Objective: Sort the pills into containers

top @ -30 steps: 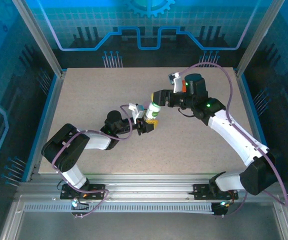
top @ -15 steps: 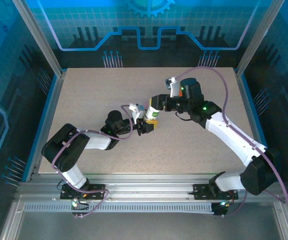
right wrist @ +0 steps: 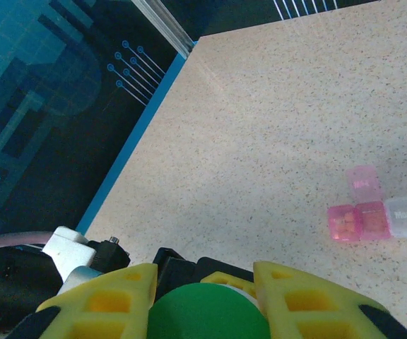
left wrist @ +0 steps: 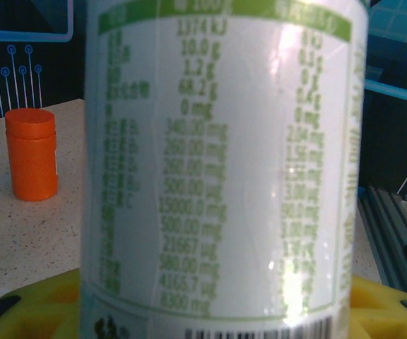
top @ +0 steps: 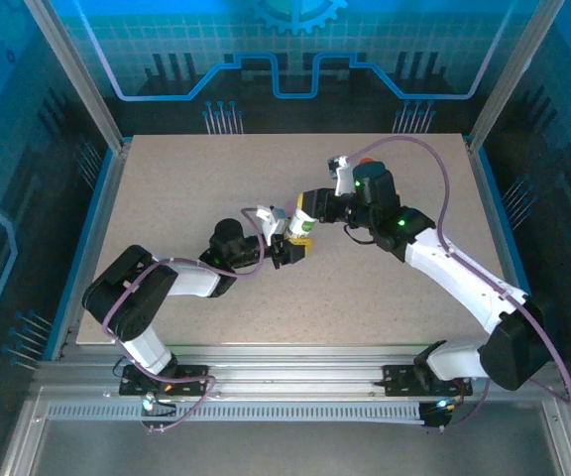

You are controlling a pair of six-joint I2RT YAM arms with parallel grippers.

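A white bottle [top: 301,224] with green print stands upright in my left gripper [top: 287,248], which is shut on its lower body. In the left wrist view the bottle [left wrist: 225,162] looms close, with yellow fingertips [left wrist: 37,304] at its base. My right gripper [top: 311,204] comes from the right at the bottle's top. Its yellow fingers [right wrist: 97,304] press on both sides of the green cap [right wrist: 209,316]. An all-orange bottle [left wrist: 32,154] stands capped on the table behind, mostly hidden by the right wrist in the top view. I cannot make out loose pills.
A small pill box [right wrist: 373,212] of pink and clear compartments lies on the speckled table [top: 186,178], with something orange inside a pink cell. The blue table edge [right wrist: 129,152] and an aluminium frame post run along the left. The left arm's black wrist [right wrist: 55,261] sits just beyond the cap.
My right gripper has moved down onto the bottle's top and its jaws have closed around the green cap. The left gripper and the bottle have stayed put.
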